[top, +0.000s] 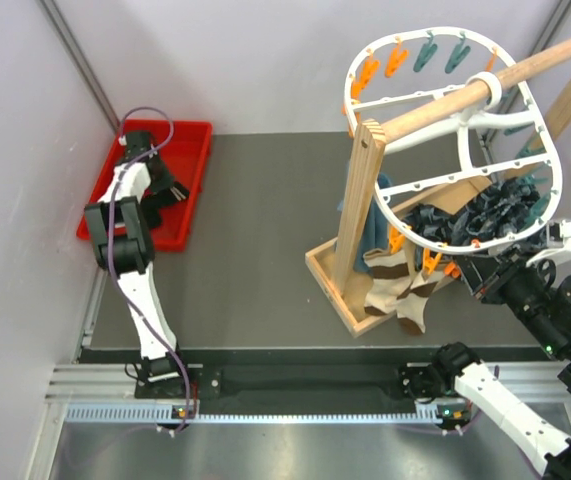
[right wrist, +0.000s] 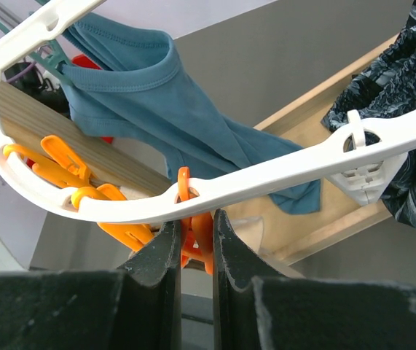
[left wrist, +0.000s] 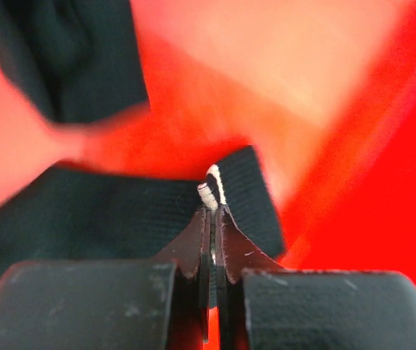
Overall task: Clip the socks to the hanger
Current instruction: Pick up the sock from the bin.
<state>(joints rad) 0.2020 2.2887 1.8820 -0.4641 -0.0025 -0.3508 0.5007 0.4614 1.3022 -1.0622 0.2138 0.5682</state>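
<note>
tray [top: 197, 135]: red, plain
sock [left wrist: 106, 211]: black, white stripe at cuff
banded sock [top: 405, 290]: brown, cream and white bands
hanger [top: 553, 175]: white
orange peg [right wrist: 194, 244]: bright orange
teal pegs [top: 428, 52]: dark teal
shirt [right wrist: 157, 102]: blue-teal, plain
dark cloth [top: 495, 212]: near-black, mottled grey pattern
rack [top: 363, 200]: pale wood
table [top: 255, 260]: dark grey
left gripper [left wrist: 213, 211]: black
right gripper [right wrist: 193, 220]: black

Top camera looked down from the near side; wrist cameras sat close at its red plastic tray [top: 193, 140], left, and white oval hanger [right wrist: 266, 179], right.
</note>
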